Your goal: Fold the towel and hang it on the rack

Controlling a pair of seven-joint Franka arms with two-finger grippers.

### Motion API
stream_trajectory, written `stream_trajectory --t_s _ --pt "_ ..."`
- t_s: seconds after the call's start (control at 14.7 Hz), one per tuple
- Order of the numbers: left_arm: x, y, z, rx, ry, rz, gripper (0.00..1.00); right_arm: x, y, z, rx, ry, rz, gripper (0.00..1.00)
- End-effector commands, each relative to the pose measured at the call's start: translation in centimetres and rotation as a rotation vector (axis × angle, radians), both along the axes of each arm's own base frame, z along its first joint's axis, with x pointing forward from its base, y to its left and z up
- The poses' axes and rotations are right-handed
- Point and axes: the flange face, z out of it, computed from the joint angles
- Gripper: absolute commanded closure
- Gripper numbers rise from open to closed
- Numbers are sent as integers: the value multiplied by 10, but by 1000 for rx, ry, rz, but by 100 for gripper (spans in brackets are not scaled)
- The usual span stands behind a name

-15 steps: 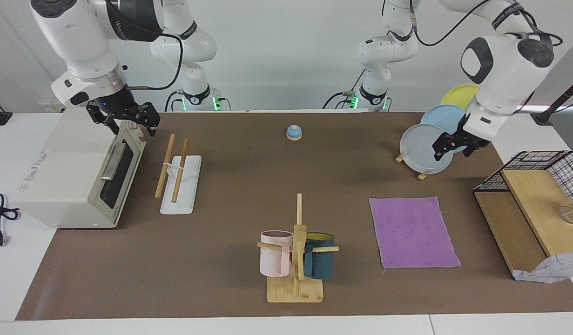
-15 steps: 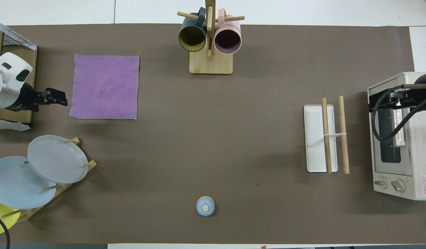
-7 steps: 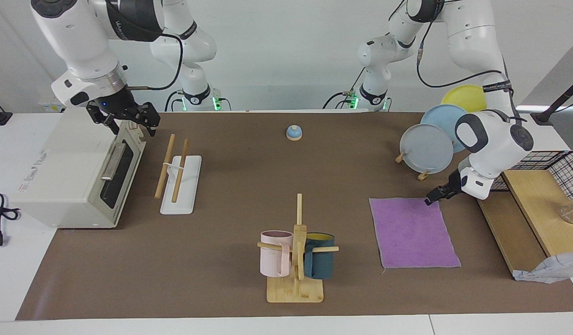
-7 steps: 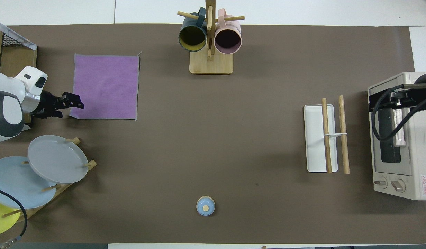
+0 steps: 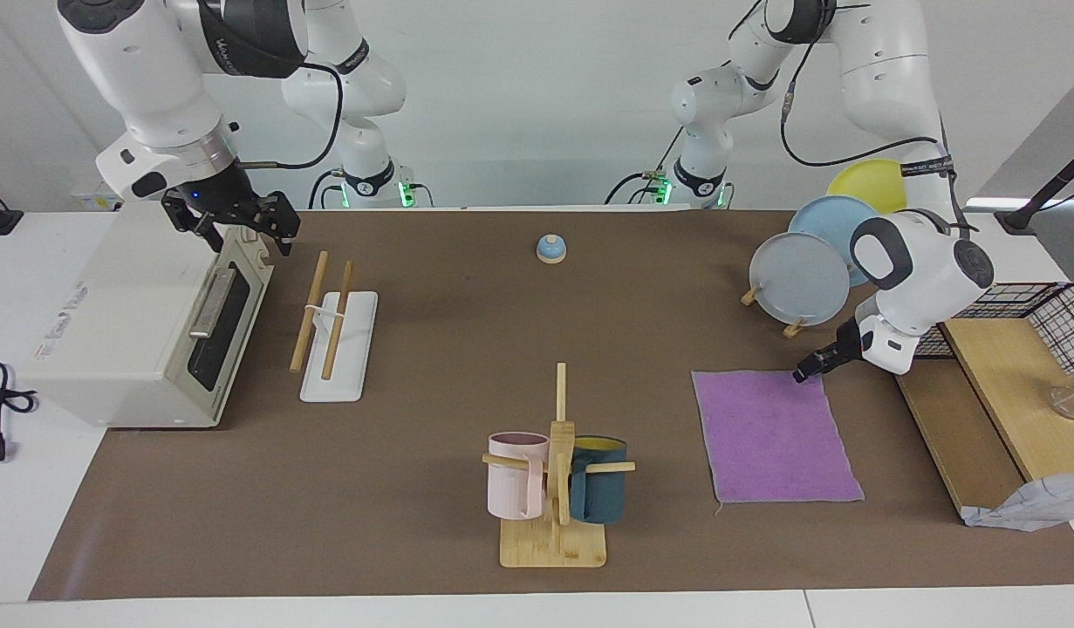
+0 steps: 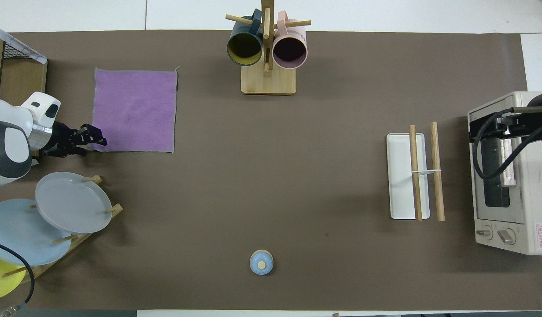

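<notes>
The purple towel (image 5: 776, 436) (image 6: 134, 110) lies flat on the brown mat toward the left arm's end of the table. My left gripper (image 5: 803, 375) (image 6: 99, 141) is down low at the towel's corner nearest the robots, on the side toward the wooden shelf. Whether it has hold of the cloth does not show. The rack (image 5: 336, 323) (image 6: 422, 171), two wooden rods on a flat white base, lies toward the right arm's end. My right gripper (image 5: 240, 228) (image 6: 475, 130) waits open over the toaster oven's top edge, holding nothing.
A toaster oven (image 5: 135, 323) stands beside the rack. A mug tree (image 5: 557, 471) with pink and teal mugs stands mid-table, farther from the robots. Plates on a stand (image 5: 798, 279), a blue bell (image 5: 550, 249), a wooden shelf (image 5: 990, 392) and a white cloth (image 5: 1025, 510) are also here.
My left arm has swung down from in front of the plates to the towel's near corner, then edged slightly inward. The right arm has not moved.
</notes>
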Motion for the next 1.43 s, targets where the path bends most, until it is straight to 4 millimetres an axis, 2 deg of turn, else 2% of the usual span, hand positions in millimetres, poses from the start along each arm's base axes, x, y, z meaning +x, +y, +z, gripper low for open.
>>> stream_trajectory --t_s 0.0,0.07,0.34,0.55,0.89,1.16,1.3,1.37 --pt "-2 4 0 -13 -21 18 33 -2 -2 1 18 -1 12 0" --pt "-2 13 1 -13 -21 33 37 -2 -3 1 18 -1 11 0" --pt "-3 20 1 -44 -24 73 46 -2 -2 1 18 -1 12 0" --pt "-2 17 1 -62 -27 87 49 -2 -3 1 18 -1 11 0" --pt "-3 15 -1 -72 -23 95 64 -2 -3 1 18 -1 11 0" --pt "-3 17 -3 -71 -26 96 68 -2 -3 1 18 0 11 0" --pt "-2 18 -5 -74 -21 99 76 -2 -3 1 18 -1 11 0" --pt "-2 19 -4 -73 -21 99 87 -2 -3 1 18 -1 11 0"
